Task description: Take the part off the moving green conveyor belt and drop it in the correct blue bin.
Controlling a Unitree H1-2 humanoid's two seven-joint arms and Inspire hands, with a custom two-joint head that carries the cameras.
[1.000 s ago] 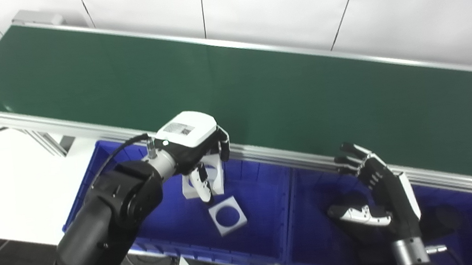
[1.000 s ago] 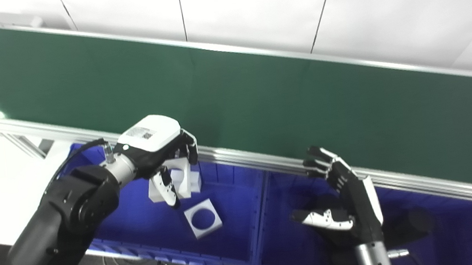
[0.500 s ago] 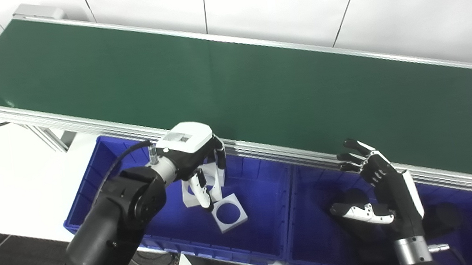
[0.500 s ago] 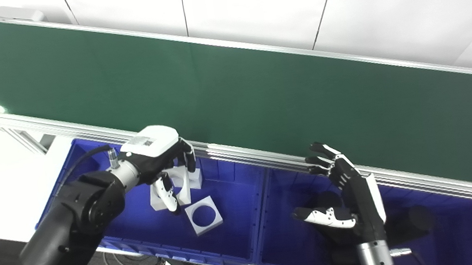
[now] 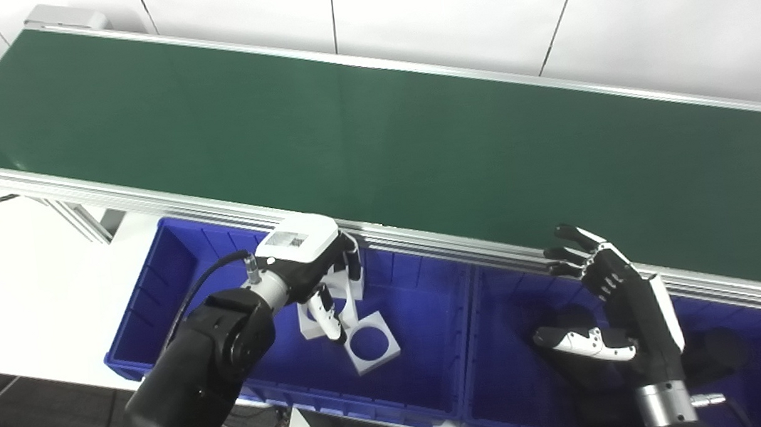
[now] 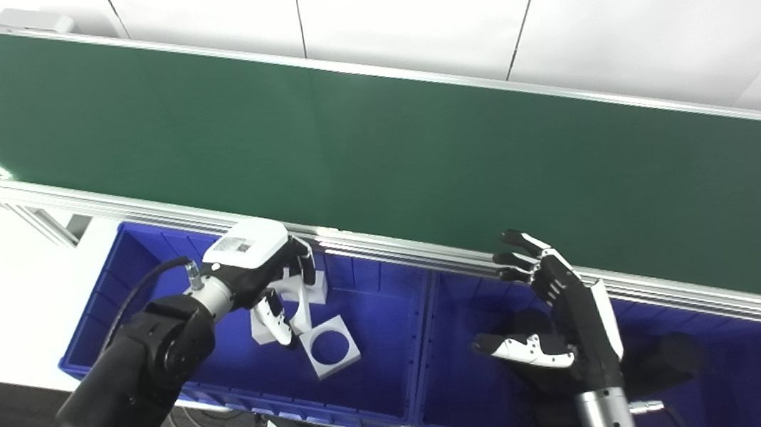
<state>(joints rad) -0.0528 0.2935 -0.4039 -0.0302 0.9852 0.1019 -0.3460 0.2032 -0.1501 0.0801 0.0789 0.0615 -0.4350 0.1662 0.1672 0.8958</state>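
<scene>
The green conveyor belt [image 5: 372,143] runs across the view with no part on it. My left hand [image 5: 311,264] is down inside the left blue bin [image 5: 146,297], just below the belt's front rail. It is shut on a white square part with a round hole [image 6: 294,302], held upright. A second white square part with a round hole [image 5: 370,340] lies flat on the bin floor, right beside the held one. My right hand [image 5: 620,308] is open and empty, fingers spread, over the right blue bin [image 5: 503,343].
The belt's aluminium rail [image 5: 471,250] runs along the back edge of both bins. A dark round object [image 5: 722,350] sits in the right bin behind my right hand. A white table [image 5: 9,284] lies to the left.
My left hand has sunk lower into the left bin with the white part, down near the part lying on the floor. The camera shifted a little. My right hand has stayed put.
</scene>
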